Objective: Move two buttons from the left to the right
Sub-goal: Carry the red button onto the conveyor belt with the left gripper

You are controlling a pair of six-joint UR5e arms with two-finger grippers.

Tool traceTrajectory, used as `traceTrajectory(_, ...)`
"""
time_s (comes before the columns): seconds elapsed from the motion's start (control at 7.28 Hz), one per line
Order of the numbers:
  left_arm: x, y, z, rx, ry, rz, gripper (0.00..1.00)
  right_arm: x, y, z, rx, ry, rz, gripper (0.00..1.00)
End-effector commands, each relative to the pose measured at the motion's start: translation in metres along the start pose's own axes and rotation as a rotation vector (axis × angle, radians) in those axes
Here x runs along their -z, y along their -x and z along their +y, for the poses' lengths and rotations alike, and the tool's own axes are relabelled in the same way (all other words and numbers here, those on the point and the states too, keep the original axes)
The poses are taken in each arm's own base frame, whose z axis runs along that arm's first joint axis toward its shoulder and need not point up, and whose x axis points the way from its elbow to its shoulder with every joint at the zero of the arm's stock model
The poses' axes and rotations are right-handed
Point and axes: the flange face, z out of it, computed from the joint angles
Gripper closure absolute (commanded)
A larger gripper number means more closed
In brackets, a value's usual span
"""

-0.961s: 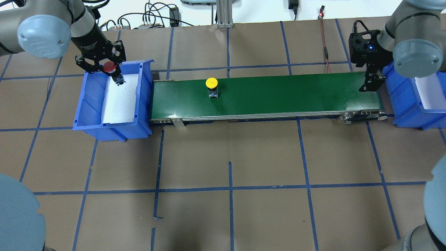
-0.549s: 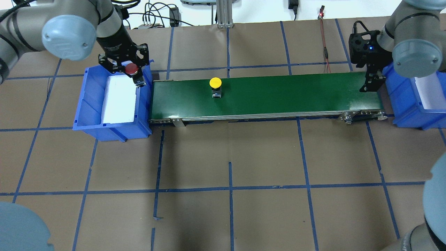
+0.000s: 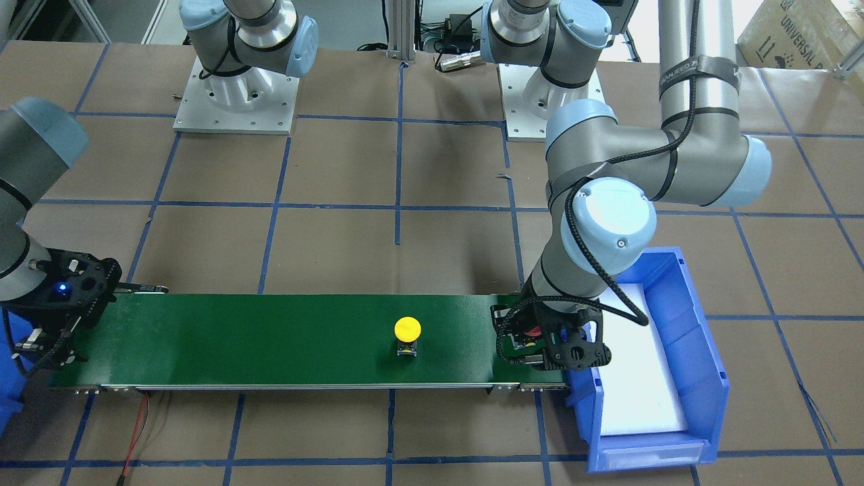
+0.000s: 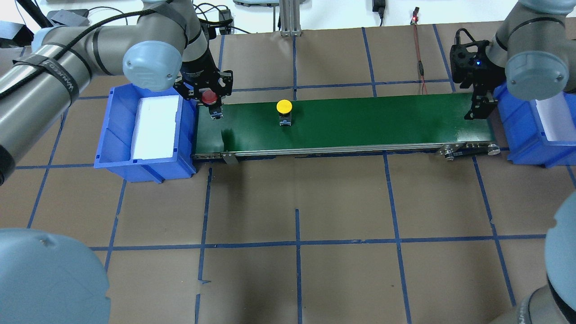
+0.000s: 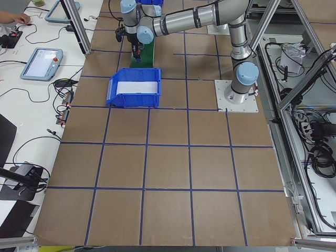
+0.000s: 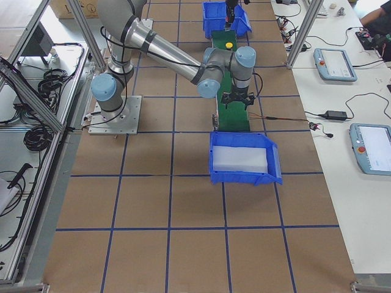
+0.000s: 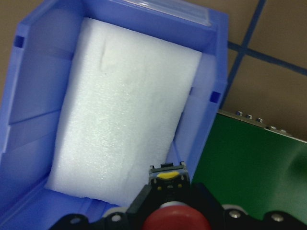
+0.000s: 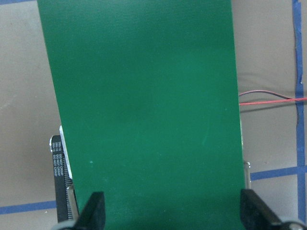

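The red button (image 4: pixel 208 96) sits in my left gripper (image 4: pixel 215 110), which is shut on it and holds it over the left end of the green conveyor belt (image 4: pixel 360 123). The left wrist view shows its red cap (image 7: pixel 175 222) at the bottom edge. In the front view this gripper (image 3: pixel 533 345) hangs over the belt's end beside the bin. The yellow button (image 4: pixel 284 106) stands upright on the belt, right of my left gripper; it also shows in the front view (image 3: pixel 408 329). My right gripper (image 4: pixel 479 108) is open and empty over the belt's right end, its fingers (image 8: pixel 96 207) wide apart.
A blue bin (image 4: pixel 117 139) lined with white foam stands at the belt's left end. A second blue bin (image 4: pixel 522 139) stands at the right end, behind my right gripper. A red cable (image 4: pixel 420 63) lies on the table behind the belt.
My left gripper has carried the red button rightwards, from over the left bin to over the belt's left end. The yellow button has moved slightly right on the belt. The right arm stays still.
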Motion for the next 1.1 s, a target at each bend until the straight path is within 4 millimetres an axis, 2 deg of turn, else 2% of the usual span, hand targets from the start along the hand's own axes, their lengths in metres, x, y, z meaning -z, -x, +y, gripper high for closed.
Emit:
traceTrajectory(0.0,-0.022,-0.008,0.001,-0.016,0.018,-0.019,0.71,0.001,0.0,-0.003,0.005,0.001,0.002,0.0)
traceTrajectory(0.55,-0.024,-0.006,0.001,-0.129,0.009,-0.012,0.69,0.0,0.001,-0.006,0.012,0.012,-0.003,0.0)
traceTrajectory(0.69,-0.031,-0.009,0.001,-0.131,0.02,-0.012,0.62,-0.001,0.001,-0.006,0.012,0.012,-0.005,0.0)
traceTrajectory(0.82,-0.032,-0.01,-0.001,-0.134,0.008,-0.009,0.49,-0.001,0.001,-0.006,0.011,0.012,-0.006,0.0)
traceTrajectory(0.96,-0.031,-0.01,-0.002,-0.132,-0.004,-0.006,0.24,-0.001,0.001,-0.006,0.011,0.012,-0.005,0.0)
